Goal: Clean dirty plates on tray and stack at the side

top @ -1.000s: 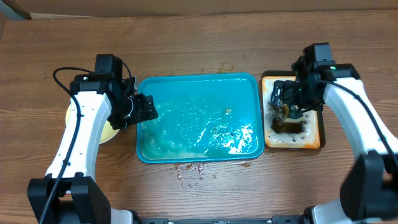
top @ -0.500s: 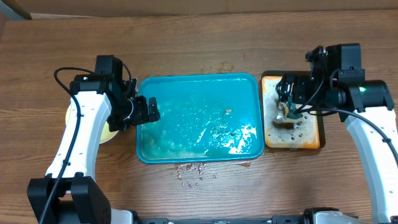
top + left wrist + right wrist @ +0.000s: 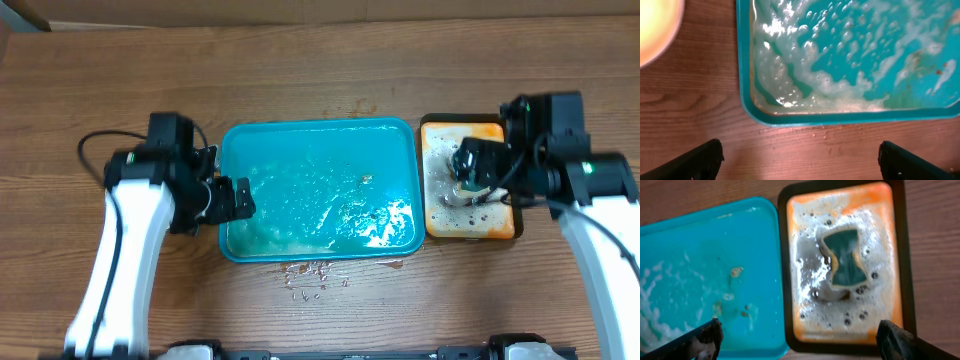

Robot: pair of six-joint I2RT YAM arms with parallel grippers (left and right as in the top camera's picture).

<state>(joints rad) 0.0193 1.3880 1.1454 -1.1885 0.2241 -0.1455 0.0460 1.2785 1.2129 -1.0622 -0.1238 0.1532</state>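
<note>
From overhead, I saw the large teal-blue rectangular plastic tray (image 3: 320,126) lying on the brown wooden counter (image 3: 320,60) between the two arms, its floor wet and foamy. The left gripper (image 3: 238,198) sat at the teal tray's left rim. The right gripper (image 3: 468,172) hung over the small orange plastic tray (image 3: 460,130), which lay just beside the teal tray's opposite end. Scattered water drops (image 3: 310,270) marked the counter near the teal tray's front rim.

Through the left wrist camera, the left gripper (image 3: 799,150) stood wide open and empty, with both dark fingertips (image 3: 705,157) over bare counter. Just ahead of it lay a rounded corner of the teal tray (image 3: 840,118), bubbles and pale foam pooled inside the rim. Ahead and to the left of the gripper, apart from the tray, the edge of a pale yellow-green round plate (image 3: 655,25) showed. The frame cut off most of it, so I could not tell whether its centre was smeared.

Through the right wrist camera, the right gripper (image 3: 797,332) was also spread open and held nothing. Ahead of it sat the orange tray (image 3: 892,305), dark-rimmed and covered in suds, with a dark green-blue waisted sponge (image 3: 845,260) lying in its middle. To the gripper's left lay the teal tray (image 3: 690,245), just beside the orange one, with a few brown crumbs (image 3: 735,271) on its wet floor.
</note>
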